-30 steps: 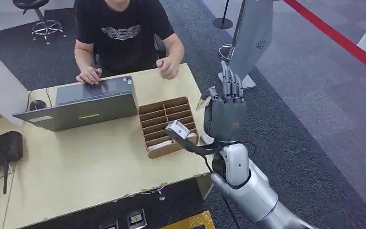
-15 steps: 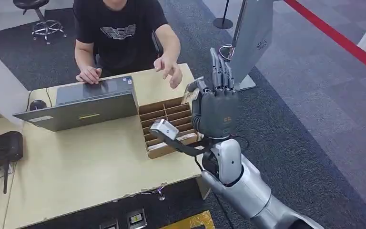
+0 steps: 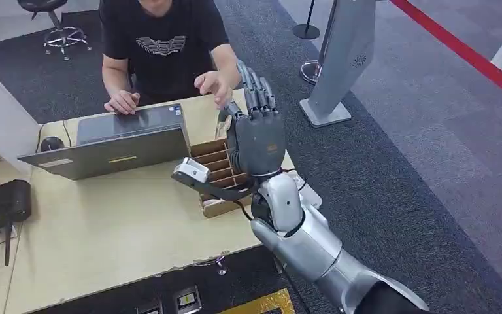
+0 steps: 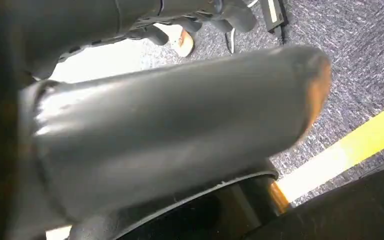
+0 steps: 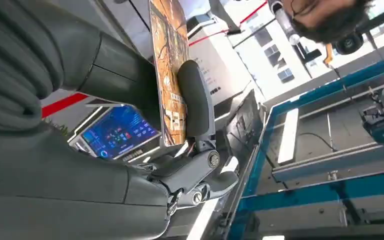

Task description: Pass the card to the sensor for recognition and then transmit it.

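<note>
Far left on the table (image 3: 104,229), a black device (image 3: 0,203) is lying at the edge, with cables trailing off beside it. Next to it, an open laptop (image 3: 114,147) is sitting with its screen toward the person (image 3: 163,46), whose one hand (image 3: 123,103) is resting on the table behind the laptop. A dark mouse (image 3: 51,142) is sitting just left of the laptop.

Right of the laptop, a cardboard box (image 3: 219,173) is standing on the table; it is split by slats into narrow slots. Pale flat items are lying in the nearer slots; what they are cannot be told. The farther slots are partly hidden behind the right hand (image 3: 255,134).

The right hand is being held upright above the box, fingers pointing up, and is pinching the card (image 3: 223,124) between thumb and fingers. In the right wrist view the card (image 5: 169,70) is showing an orange-brown printed face, clamped by the thumb (image 5: 194,97). The person's other hand (image 3: 212,85) is reaching toward the card, near it but apart from it.

Farther right, a grey panel (image 3: 343,52) is standing on its base on the carpet (image 3: 431,163).

The left hand (image 4: 170,130) is appearing as a blurred grey mass over carpet; how its fingers are lying cannot be told.
</note>
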Controlling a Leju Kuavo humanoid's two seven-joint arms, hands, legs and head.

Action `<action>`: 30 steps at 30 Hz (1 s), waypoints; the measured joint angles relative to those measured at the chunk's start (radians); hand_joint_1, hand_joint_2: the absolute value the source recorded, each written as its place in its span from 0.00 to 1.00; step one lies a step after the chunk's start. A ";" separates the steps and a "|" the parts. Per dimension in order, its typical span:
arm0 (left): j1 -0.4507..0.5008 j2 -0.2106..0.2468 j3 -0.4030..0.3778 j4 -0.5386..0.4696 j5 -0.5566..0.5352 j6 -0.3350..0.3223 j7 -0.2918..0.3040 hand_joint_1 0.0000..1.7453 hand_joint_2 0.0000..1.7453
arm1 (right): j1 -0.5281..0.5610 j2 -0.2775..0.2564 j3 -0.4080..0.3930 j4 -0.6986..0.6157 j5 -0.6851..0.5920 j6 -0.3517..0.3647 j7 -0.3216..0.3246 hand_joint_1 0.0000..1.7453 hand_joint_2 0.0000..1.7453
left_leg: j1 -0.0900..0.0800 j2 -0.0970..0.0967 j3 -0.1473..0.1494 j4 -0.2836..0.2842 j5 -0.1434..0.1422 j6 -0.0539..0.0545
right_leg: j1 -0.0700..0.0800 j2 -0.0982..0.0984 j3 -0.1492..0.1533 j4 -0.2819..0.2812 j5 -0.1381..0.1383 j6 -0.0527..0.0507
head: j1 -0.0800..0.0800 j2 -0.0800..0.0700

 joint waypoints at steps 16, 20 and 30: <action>0.000 0.000 0.023 0.000 -0.011 0.000 0.009 0.00 0.00 | -0.027 0.106 -0.003 0.197 -0.039 0.000 -0.073 1.00 1.00 | 0.000 0.000 0.000 0.000 0.000 0.000 | 0.000 0.000 0.000 0.000 0.000 0.000 | 0.000 0.000; 0.000 0.000 0.026 0.000 -0.011 0.000 0.009 0.00 0.00 | -0.033 0.119 -0.008 0.226 -0.042 0.000 -0.079 1.00 1.00 | 0.000 0.000 0.000 0.000 0.000 0.000 | 0.000 0.000 0.000 0.000 0.000 0.000 | 0.000 0.000; 0.000 0.000 0.028 0.000 -0.017 -0.002 0.009 0.00 0.00 | -0.032 0.133 -0.030 0.262 -0.034 -0.002 -0.090 0.00 1.00 | 0.000 0.000 0.000 0.000 0.000 0.000 | 0.000 0.000 -0.001 0.000 0.000 0.000 | 0.000 0.000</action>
